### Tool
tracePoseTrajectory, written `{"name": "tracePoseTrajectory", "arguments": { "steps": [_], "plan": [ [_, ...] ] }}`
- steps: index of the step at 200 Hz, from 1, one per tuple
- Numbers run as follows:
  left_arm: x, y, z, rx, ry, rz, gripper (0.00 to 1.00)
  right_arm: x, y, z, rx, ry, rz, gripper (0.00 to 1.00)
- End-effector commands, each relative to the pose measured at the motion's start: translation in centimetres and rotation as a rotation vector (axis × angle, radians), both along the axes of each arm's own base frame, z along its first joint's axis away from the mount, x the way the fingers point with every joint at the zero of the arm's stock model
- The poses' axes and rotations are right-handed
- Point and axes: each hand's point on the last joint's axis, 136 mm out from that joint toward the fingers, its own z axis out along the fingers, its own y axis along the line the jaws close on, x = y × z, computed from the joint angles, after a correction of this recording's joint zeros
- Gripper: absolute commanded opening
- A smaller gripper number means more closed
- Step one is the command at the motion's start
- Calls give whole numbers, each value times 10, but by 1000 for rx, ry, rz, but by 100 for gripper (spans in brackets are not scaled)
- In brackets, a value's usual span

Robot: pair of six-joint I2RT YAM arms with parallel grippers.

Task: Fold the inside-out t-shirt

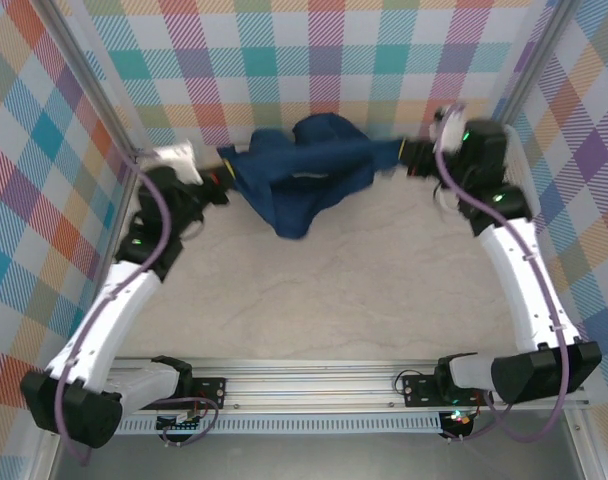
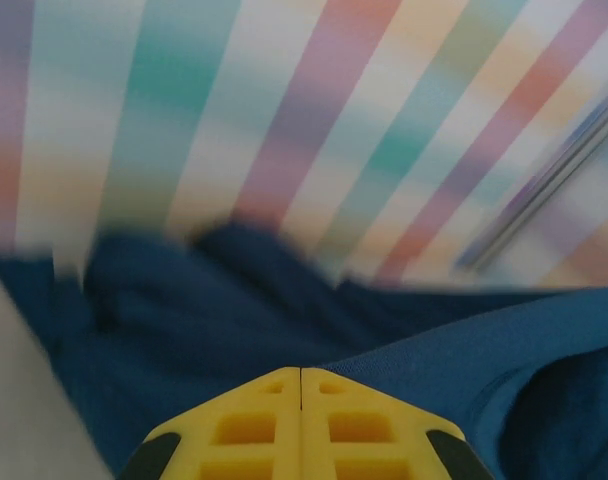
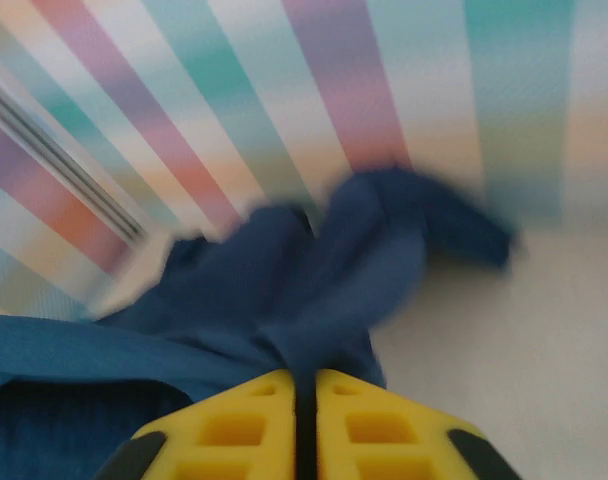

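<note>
Your left fingers [image 2: 246, 428] are pressed fully together, pinching the left end of the inside-out t-shirt [image 1: 304, 172]. The navy garment is bunched and stretched across the far side of the tabletop [image 1: 334, 290], near the checked back wall [image 1: 284, 60]. Your right fingers [image 3: 376, 425] clamp its right end, only a sliver apart.

2 arms stretch forward from their bases, elbows out, wrists turned inward to face each other across the far side. Left gripper [image 2: 301, 375] has its yellow fingers pressed flat together, pinching an edge of the inside-out t-shirt [image 1: 304, 172]. Right gripper [image 3: 304, 378] shows a thin dark slit between its fingers, clamped on the opposite end.
</note>
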Motion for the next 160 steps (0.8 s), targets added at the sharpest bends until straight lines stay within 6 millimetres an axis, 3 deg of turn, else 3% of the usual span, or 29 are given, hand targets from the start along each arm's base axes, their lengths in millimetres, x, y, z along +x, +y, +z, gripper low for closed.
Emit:
{"name": "tracePoseTrajectory", "arguments": {
  "steps": [1, 9, 16, 33, 53, 79, 111, 133, 160],
  "plan": [
    [-30, -9, -137, -52, 354, -3, 0, -40, -20, -142, 30, 379, -151, 16],
    [-41, -14, -171, -62, 436, -18, 4, -54, -19, -174, 69, 450, -167, 21],
    [-50, -22, -194, -59, 492, -48, 15, -65, -17, -195, 102, 496, -169, 30],
    [-65, -32, -225, -21, 587, -91, 36, -72, -10, -215, 114, 544, -148, 42],
    [-63, -36, -222, 5, 586, -101, 46, -64, 1, -216, 70, 545, -106, 47],
    [-49, -25, -209, 71, 540, -39, 55, -47, 38, -214, -42, 524, 19, 53],
    [-31, 2, -209, 185, 540, 118, 58, -12, 53, -249, -101, 606, 7, 57],
    [-30, 23, -223, 237, 584, 209, 58, -20, 62, -281, -97, 727, 19, 54],
    [-40, 34, -249, 249, 662, 239, 59, -37, 65, -308, -152, 809, 9, 53]
  ]
}}
